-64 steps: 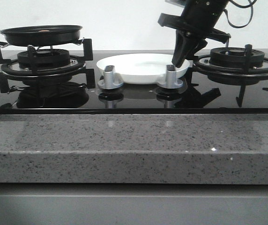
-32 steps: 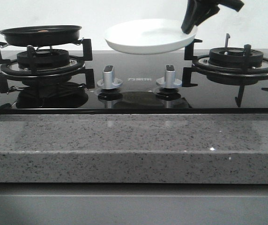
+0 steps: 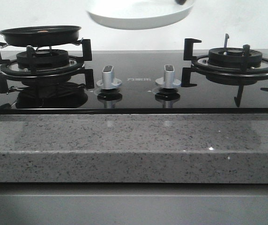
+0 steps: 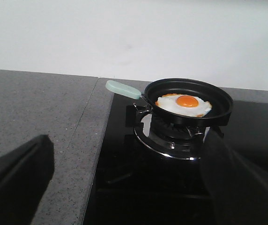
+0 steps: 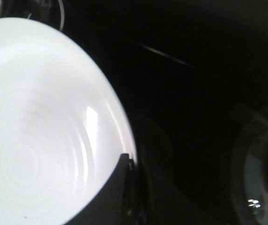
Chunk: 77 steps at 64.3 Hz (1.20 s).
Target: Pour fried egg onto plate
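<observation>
In the front view, the plate is seen raised well above the hob, at the top centre of the frame, with only a dark tip of the right gripper visible at its right rim; the arm itself is out of frame. The frying pan rests on the left burner, well apart from the plate, and the right burner carries nothing. In the left wrist view, the fried egg is shown lying flat in the pan, its yolk uppermost, and the pale green pan handle projects to the left over the counter. The left gripper is seen with its fingers spread wide and nothing between them, near the pan but not touching it. In the right wrist view, the plate rim is shown clamped by a dark finger. The plate is judged rigid, glossy and breakable, so a firm rim pinch is required and tilt should be limited. The egg is judged light and floppy; it should be handled only through the pan, which is best taken by the handle.
</observation>
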Motion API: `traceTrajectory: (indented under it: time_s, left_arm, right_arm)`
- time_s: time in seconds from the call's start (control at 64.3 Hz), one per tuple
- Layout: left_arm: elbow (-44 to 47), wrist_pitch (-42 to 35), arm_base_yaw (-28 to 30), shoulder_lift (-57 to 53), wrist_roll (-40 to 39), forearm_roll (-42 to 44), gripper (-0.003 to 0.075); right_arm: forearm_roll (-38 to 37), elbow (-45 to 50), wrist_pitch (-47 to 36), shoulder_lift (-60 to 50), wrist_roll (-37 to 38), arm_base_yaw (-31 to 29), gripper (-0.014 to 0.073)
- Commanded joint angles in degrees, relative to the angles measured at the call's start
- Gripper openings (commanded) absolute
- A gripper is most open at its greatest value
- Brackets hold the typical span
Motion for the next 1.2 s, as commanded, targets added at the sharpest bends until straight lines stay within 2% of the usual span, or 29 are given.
traceTrajectory:
  time_s: [0.0, 0.264, 0.482, 1.181]
  left_arm:
    - [-2.0, -4.9, -0.4, 0.7, -0.3, -0.1, 0.0627]
    - [-2.0, -4.8, -0.4, 0.7, -0.3, -0.1, 0.0627]
    - [-2.0, -4.7, -0.4, 0.7, -0.3, -0.1, 0.0627]
    - [-2.0, -4.5, -0.4, 0.7, -0.3, -0.1, 0.0627]
  right_arm:
    - [2.4, 4.6, -5.4, -6.9, -1.7, 1.8, -0.0067]
    - [3.2, 29.9, -20.5, -17.1, -3.6, 3.7, -0.0067]
    - [7.8, 44.8, -30.5, -22.9, -7.4, 3.8, -0.0067]
    - [8.9, 46.9, -29.8, -24.0, -7.5, 3.8, -0.0067]
